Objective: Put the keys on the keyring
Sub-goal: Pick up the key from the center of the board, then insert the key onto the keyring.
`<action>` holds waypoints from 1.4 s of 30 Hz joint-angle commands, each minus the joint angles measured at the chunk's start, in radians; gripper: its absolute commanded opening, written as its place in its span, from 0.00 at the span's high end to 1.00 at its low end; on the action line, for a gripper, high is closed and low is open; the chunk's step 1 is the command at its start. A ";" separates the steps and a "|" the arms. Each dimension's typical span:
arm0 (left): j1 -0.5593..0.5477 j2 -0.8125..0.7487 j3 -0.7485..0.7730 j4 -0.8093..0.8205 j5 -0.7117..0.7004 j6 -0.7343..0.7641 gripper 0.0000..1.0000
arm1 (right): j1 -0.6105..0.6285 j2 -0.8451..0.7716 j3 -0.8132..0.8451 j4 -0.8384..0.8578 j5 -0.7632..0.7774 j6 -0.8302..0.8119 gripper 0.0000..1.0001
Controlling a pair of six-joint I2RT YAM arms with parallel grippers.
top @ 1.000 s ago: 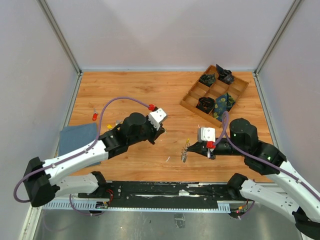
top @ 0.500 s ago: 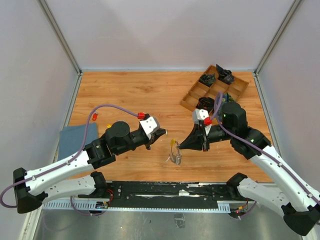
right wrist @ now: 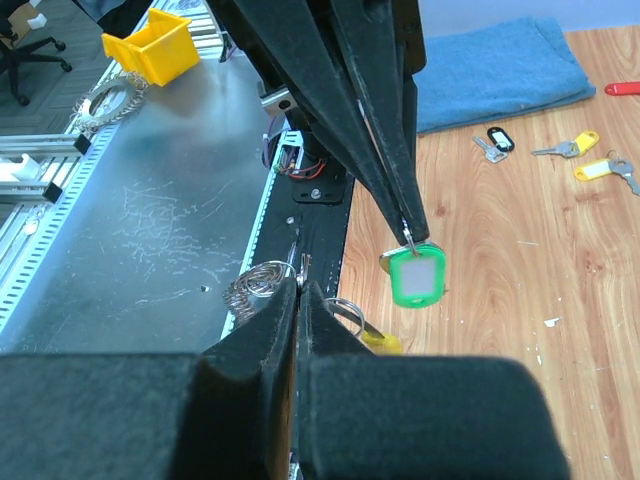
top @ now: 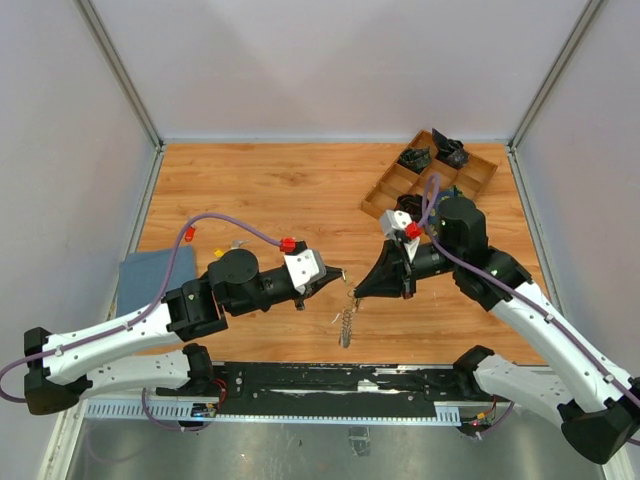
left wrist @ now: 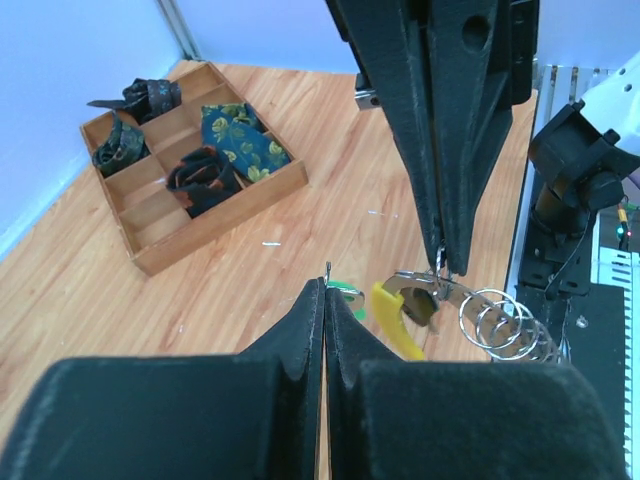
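Alignment decides this step: the left hand [top: 337, 273], pressed together on the green-tagged key [right wrist: 418, 276], needs to bring the key's top loop squarely to the split in the keyring [left wrist: 412, 290] and slide it along the wire, not push against it. The right hand [top: 360, 291], clamped on the keyring, would do best holding steady so the loop does not swing. The keyring hangs at the right hand's fingertips, just ahead of the left hand's tips and a little to their right. Its yellow tag [left wrist: 395, 318] and a string of silver rings [left wrist: 498, 318] dangle over the desk [top: 260, 190]. The key sits under the left hand's tips, near the ring; whether they touch I cannot tell. More keys [right wrist: 563, 149] lie on the desk, well apart from both hands, back along the left arm.
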 commanded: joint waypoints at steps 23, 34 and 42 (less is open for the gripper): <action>-0.024 0.011 0.033 -0.017 0.001 0.044 0.99 | -0.022 0.029 -0.010 0.143 0.123 0.113 0.99; -0.029 0.009 0.030 -0.017 -0.011 0.045 0.99 | -0.032 0.023 -0.020 0.134 0.157 0.117 0.99; -0.030 0.009 0.029 -0.017 -0.016 0.046 1.00 | -0.046 0.021 -0.022 0.132 0.172 0.128 0.99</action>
